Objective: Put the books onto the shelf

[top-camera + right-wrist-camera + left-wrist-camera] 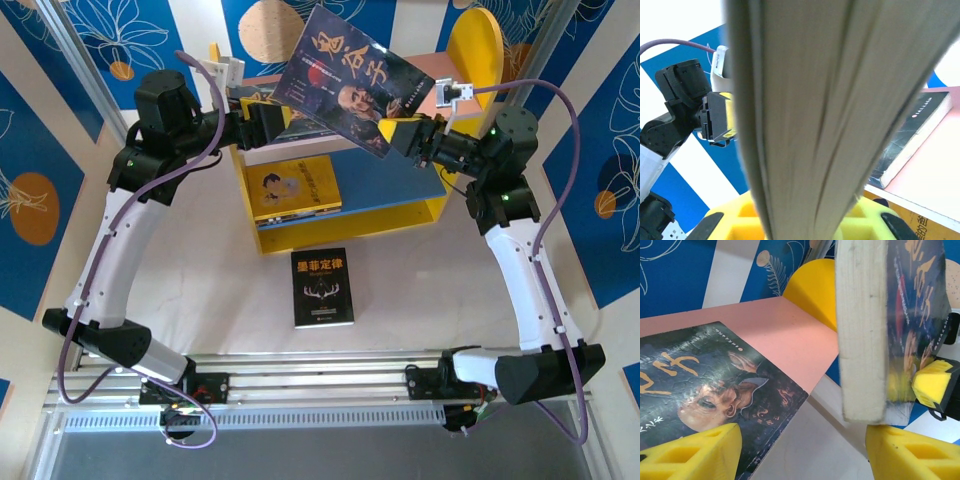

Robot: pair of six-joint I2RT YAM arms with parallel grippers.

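The portrait book [345, 80] hangs tilted in the air over the shelf's top level. My right gripper [398, 133] has it clenched at the lower right corner. From my right wrist, its page edge runs up between my 2 yellow fingers [740, 215].

My left gripper [272, 118] sits just beside the book's left edge. Its fingers [695, 450] are spread apart and grasp nothing, and the page block stands just above the right-hand one.

Below, a second portrait book [705, 390] lies flat on the pink upper board [790, 335] of the shelf [475, 45], one corner near the board's front edge. On the blue lower board [395, 180] lies the yellow book [295, 187], cover up. The black antler book [322, 287] lies flat on the white table [200, 300] in front of the shelf, well apart from both grippers.
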